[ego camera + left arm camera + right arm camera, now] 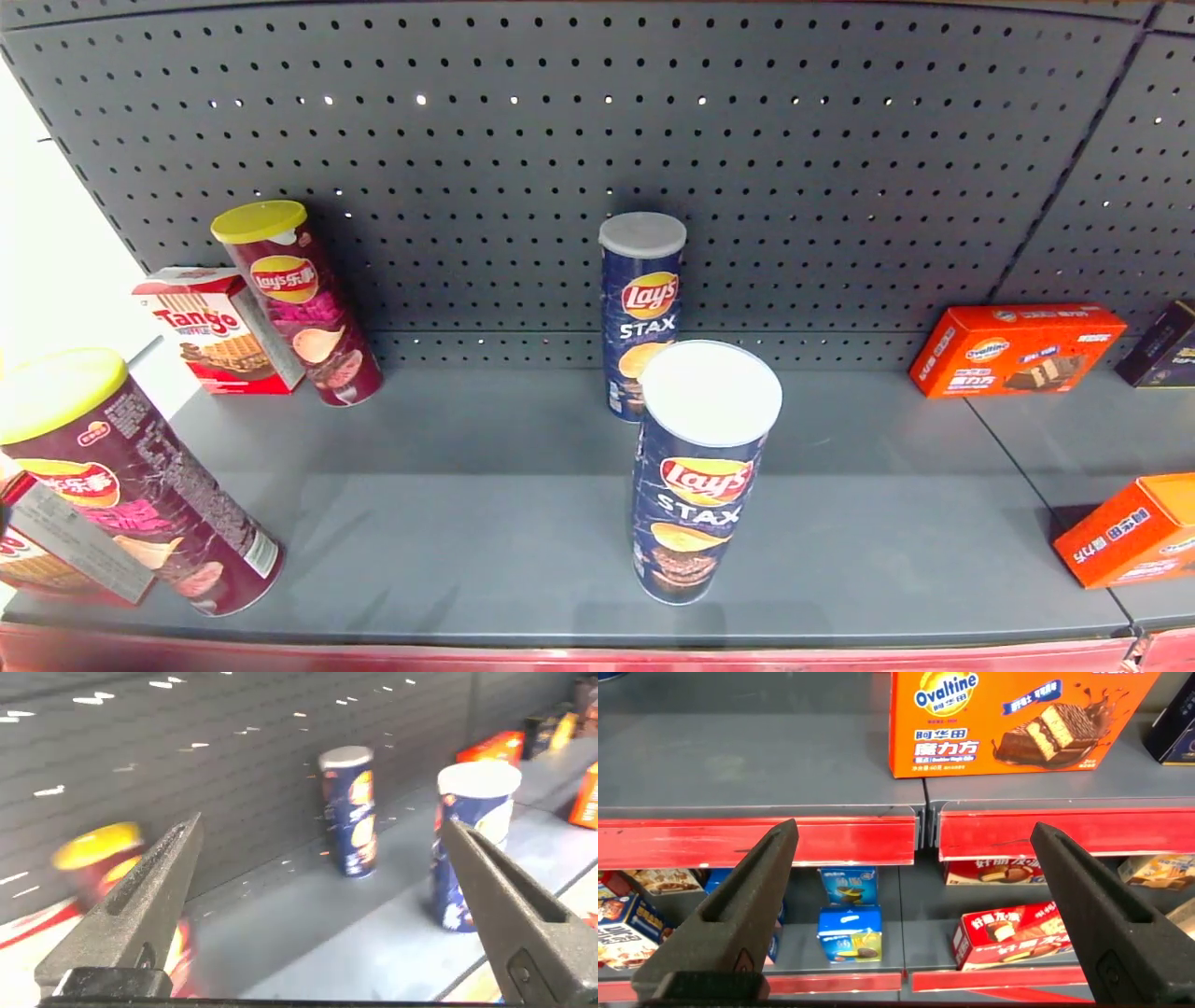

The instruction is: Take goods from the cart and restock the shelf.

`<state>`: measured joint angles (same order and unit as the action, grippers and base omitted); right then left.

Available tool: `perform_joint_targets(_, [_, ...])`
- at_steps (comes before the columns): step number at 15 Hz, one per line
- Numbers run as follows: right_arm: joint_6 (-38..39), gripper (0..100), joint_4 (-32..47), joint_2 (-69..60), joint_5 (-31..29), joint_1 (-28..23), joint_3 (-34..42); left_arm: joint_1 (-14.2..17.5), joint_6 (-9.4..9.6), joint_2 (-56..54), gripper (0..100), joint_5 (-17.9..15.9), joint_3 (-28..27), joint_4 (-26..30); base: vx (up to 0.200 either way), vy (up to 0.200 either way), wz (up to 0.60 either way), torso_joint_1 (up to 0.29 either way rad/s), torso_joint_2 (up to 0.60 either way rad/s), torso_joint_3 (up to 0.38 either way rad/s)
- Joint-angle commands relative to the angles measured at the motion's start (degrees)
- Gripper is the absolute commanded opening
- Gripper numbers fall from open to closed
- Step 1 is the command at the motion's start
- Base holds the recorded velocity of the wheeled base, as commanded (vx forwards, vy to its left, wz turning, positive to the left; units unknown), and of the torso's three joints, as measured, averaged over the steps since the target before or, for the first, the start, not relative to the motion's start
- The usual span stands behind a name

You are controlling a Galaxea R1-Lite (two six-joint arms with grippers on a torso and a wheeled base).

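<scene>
Although a blue can [695,485] stands on the shelf [467,523], much room is free. The left gripper [320,826] and right gripper [915,829] are wide open, empty.

The two dark blue cylindrical chip cans [695,504] have pale white-grey lids; the two maroon cylindrical chip cans [313,317] have yellow lids. The two Ovaltine cardboard boxes [1018,350] are orange, the perforated metal back panel [597,140] grey.

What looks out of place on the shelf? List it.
Nothing is spilled or damaged. The rear blue can and front blue can stand upright, lids on. The rear maroon can and front maroon can at the left look tilted, though that may be lens distortion.
</scene>
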<state>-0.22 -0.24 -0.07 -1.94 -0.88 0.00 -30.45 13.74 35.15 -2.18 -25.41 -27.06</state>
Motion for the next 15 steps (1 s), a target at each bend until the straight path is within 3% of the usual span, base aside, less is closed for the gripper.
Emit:
perform_joint_targets(1, [0.0,100,0.0,0.1,0.0,0.0,0.0,10.8,-1.79,-15.6,100,-2.0,7.6,1.9,0.000,0.000,0.00,0.000,0.00,0.000])
perform_joint_targets(3, [0.0,100,0.0,0.1,0.0,0.0,0.0,16.6,-4.25,-20.1,100,-3.5,11.9,1.8,0.000,0.000,0.00,0.000,0.00,0.000])
perform_joint_targets(5, [0.0,100,0.0,0.1,0.0,0.0,0.0,20.3,-5.83,-22.4,100,-4.4,14.7,1.8,0.000,0.000,0.00,0.000,0.00,0.000])
perform_joint_targets(9, [0.0,100,0.0,0.1,0.0,0.0,0.0,33.4,-10.75,-29.4,100,-7.6,24.2,0.7,0.000,0.000,0.00,0.000,0.00,0.000])
perform_joint_targets(11, [0.0,100,0.0,0.1,0.0,0.0,0.0,33.4,-10.75,-30.8,100,-7.5,25.4,1.4,0.000,0.000,0.00,0.000,0.00,0.000])
perform_joint_targets(13, [0.0,100,0.0,0.1,0.0,0.0,0.0,29.4,-10.49,-33.7,100,-7.2,25.4,7.7,0.000,0.000,0.00,0.000,0.00,0.000])
perform_joint_targets(15, [0.0,100,0.0,0.1,0.0,0.0,0.0,30.0,-10.75,-34.4,100,-7.3,25.4,11.4,0.000,0.000,0.00,0.000,0.00,0.000])
